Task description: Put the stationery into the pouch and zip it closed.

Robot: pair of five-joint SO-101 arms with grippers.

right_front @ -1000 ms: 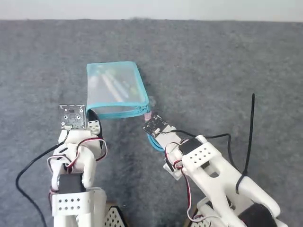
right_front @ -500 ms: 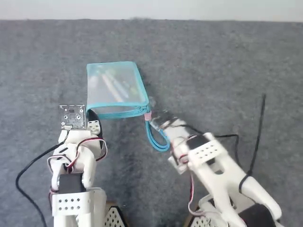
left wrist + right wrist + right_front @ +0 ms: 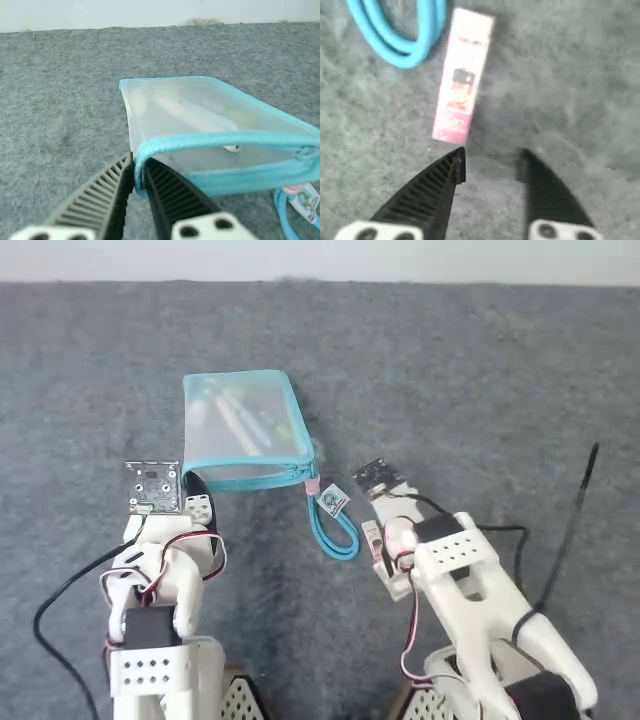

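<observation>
from above, the pouch [image 3: 222,462] lay on the surface [image 3: 480,380] with stationery [image 3: 238,412] inside and its zip [image 3: 255,478] looking drawn shut, while a pink packet [image 3: 372,540] lay outside near the blue cord [image 3: 335,530], so it risked being left out. from the left wrist, the left tool [image 3: 137,167] was clamped on the pouch's corner hem, a thin bite that could slip if the zip were tugged. from the right wrist, the right tool [image 3: 492,160] stood open just short of the pink packet, and closing off-centre could nudge it away or snag the blue cord.
</observation>
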